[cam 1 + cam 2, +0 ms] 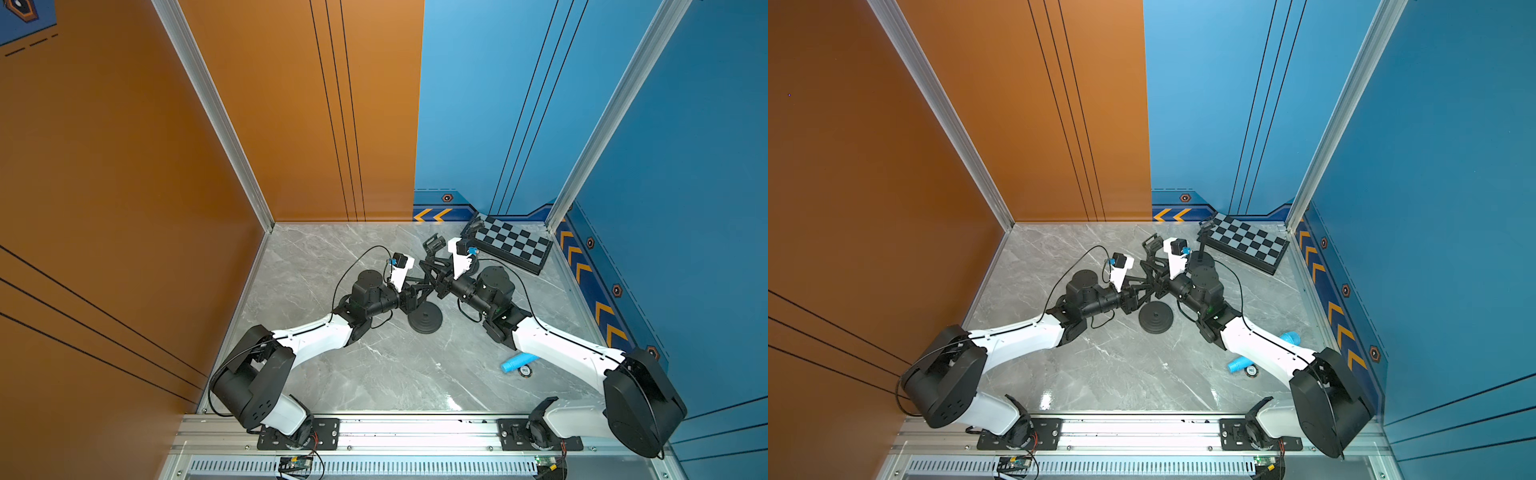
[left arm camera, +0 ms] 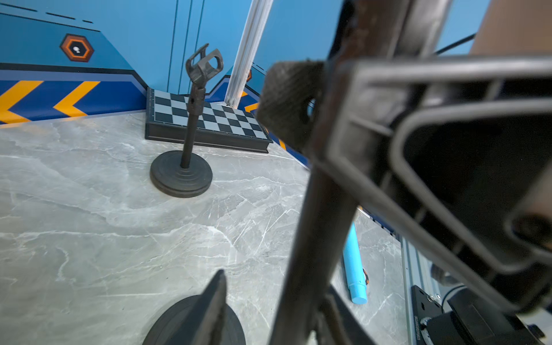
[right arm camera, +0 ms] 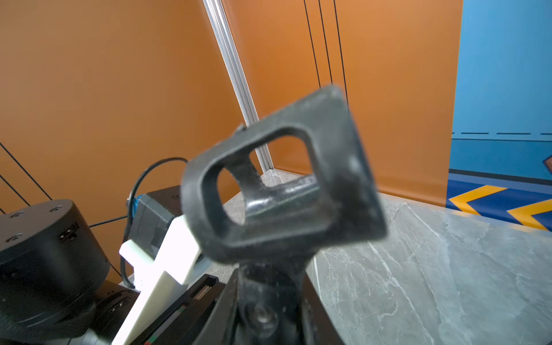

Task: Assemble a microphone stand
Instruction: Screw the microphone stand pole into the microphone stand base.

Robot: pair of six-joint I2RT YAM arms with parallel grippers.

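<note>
A black stand pole (image 2: 307,239) topped by a microphone clip (image 3: 277,185) hangs tilted above the table centre, between my two grippers. In both top views the clip (image 1: 433,245) (image 1: 1152,245) points toward the back wall. The round black base (image 1: 424,321) (image 1: 1155,318) (image 2: 176,325) lies flat on the marble just in front of the pole. My right gripper (image 3: 265,286) (image 1: 438,282) is shut on the clip's neck. My left gripper (image 2: 277,310) (image 1: 420,287) straddles the pole lower down. One finger touches the pole and the other finger (image 2: 213,304) stands apart from it.
A second, complete microphone stand (image 2: 191,125) (image 1: 1201,243) stands in front of a chessboard (image 1: 513,245) (image 2: 209,119) at the back right. A light blue cylinder (image 1: 517,362) (image 2: 354,263) and a small round disc (image 1: 525,371) lie under my right arm. Walls close in on three sides.
</note>
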